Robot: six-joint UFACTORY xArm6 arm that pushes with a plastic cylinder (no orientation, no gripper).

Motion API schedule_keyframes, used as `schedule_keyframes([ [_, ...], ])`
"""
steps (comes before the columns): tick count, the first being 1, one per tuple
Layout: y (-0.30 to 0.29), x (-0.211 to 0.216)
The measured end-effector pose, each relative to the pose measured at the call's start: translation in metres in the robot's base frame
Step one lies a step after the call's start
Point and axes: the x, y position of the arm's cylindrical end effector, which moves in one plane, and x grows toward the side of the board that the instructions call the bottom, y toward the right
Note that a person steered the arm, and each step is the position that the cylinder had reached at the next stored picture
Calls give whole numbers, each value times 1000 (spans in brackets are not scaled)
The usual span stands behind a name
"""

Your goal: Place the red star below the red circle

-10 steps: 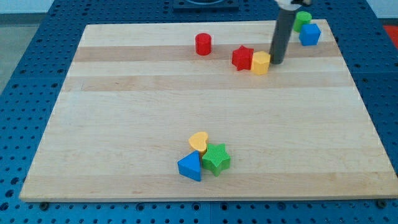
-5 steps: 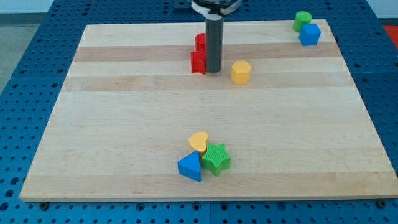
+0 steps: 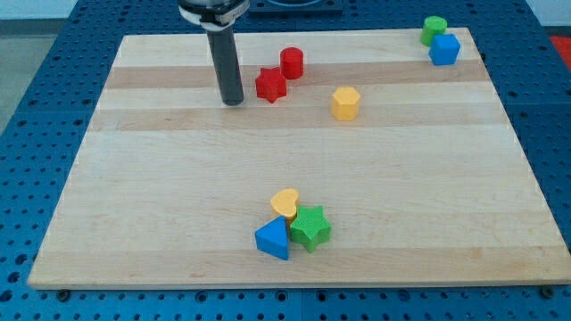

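The red star (image 3: 270,85) sits on the wooden board (image 3: 178,196) toward the view's top, at about seven o'clock from the red circle (image 3: 292,62) and just beside it, perhaps touching at one corner. It is not squarely beneath the circle; it lies a little toward the view's left. My tip (image 3: 233,101) stands on the board at about nine o'clock from the star, near but apart from it, touching no block (a bare rod, so it grips nothing).

The star looks like a small, stiff, light block that should slide easily on smooth wood. Its points make it likely to spin if pushed off-centre, so I would press on the notch between two arms, in line with its middle. A short nudge from its left side toward three o'clock should bring it under the circle.

Counted, there are eight blocks: one red star, one red circle, one yellow hexagon (image 3: 345,102), one green round block (image 3: 434,28), one blue cube (image 3: 443,49), and in a touching cluster at six o'clock, one yellow heart (image 3: 285,203), one green star (image 3: 310,226) and one blue triangle (image 3: 273,239).
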Motion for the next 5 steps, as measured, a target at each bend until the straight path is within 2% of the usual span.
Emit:
schedule_keyframes([
  [2, 47, -4],
  [4, 57, 3],
  [5, 94, 2],
])
